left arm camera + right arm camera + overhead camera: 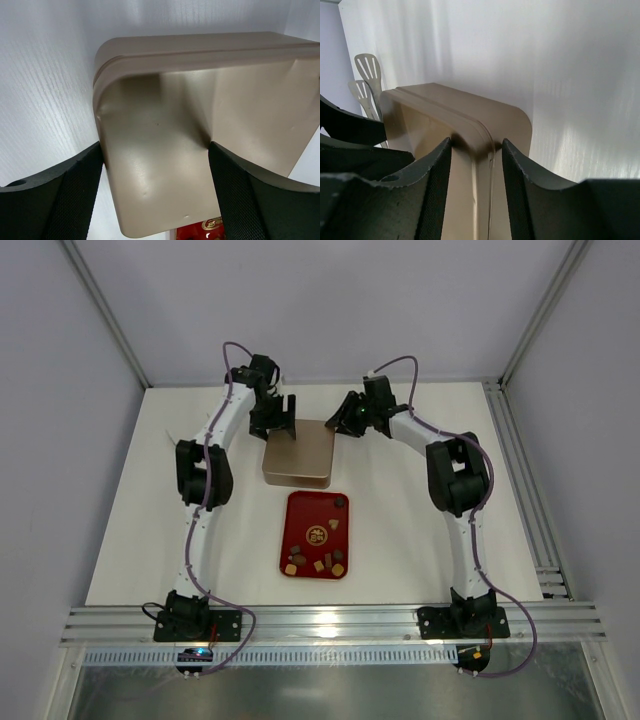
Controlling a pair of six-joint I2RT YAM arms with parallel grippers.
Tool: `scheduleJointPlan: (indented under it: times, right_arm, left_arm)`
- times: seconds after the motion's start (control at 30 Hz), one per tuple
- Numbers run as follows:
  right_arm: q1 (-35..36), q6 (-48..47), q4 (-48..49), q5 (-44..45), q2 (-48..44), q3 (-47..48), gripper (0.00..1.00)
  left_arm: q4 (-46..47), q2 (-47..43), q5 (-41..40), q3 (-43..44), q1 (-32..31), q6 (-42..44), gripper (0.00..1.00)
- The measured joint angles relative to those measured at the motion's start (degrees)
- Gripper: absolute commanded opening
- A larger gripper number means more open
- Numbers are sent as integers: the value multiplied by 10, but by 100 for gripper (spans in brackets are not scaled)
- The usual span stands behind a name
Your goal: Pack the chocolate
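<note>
Top external view shows the chocolates (318,552) lying loose on a red tray (300,508) at table centre: most sit along its 6 o'clock edge, one dark piece is up at its 1 o'clock corner, and none can be seen inside anything. Just beyond the tray, at its 12 o'clock, sits the tan box (298,452), lid on, seam visible in both wrist views.

The left gripper (283,420) is at the box's 11 o'clock corner. Its wrist view shows the fingers (60,200) spread wide either side of the box face (160,165), holding nothing. The right gripper (345,420) is at the 1 o'clock corner; its fingers (437,190) straddle the rim (480,145) of the box at the lid seam, close in on both sides. Whether they actually press it, I cannot tell.

The risk lies with the box. If only one side grips the lid, a lift would likely tilt it, jam it on the base, or drag the whole box. The box nearly touches the tray's far edge, so any shove toward 6 o'clock could bump the tray and scatter the loose pieces. A pinch on a rounded corner may also slip off. Two slotted spatulas (367,75) beyond the box, at about 10 o'clock in the right wrist view, could be knocked by a wide swing.
</note>
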Motion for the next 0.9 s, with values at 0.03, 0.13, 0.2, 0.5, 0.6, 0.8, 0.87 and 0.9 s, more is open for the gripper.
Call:
scheduleJointPlan:
  times: [0.03, 0.13, 0.2, 0.5, 0.6, 0.8, 0.87, 0.9]
  right_arm:
    - [0, 0, 2, 0, -5, -7, 42]
    - [2, 0, 2, -1, -15, -24, 41]
    - [3, 0, 2, -1, -19, -30, 41]
    - [3, 7, -29, -11, -10, -4, 35]
    - [3, 7, -48, -14, 2, 21, 34]
    - [7, 13, -39, -13, -4, 0, 34]
    - [7, 18, -26, -14, -12, -17, 34]
    - [8, 18, -23, -14, -15, -22, 34]
  left_arm:
    - [-2, 1, 0, 2, 0, 0, 82]
    - [-5, 3, 0, 7, 0, 1, 83]
    - [-9, 6, 0, 12, -1, 1, 84]
    - [-28, 18, -6, 37, -2, -1, 85]
    - [-34, 21, -9, 43, -2, -2, 84]
    - [-47, 36, -17, 72, -2, 1, 84]
    - [-53, 40, -18, 80, -2, 1, 85]
    - [-56, 42, -17, 83, -2, 1, 85]
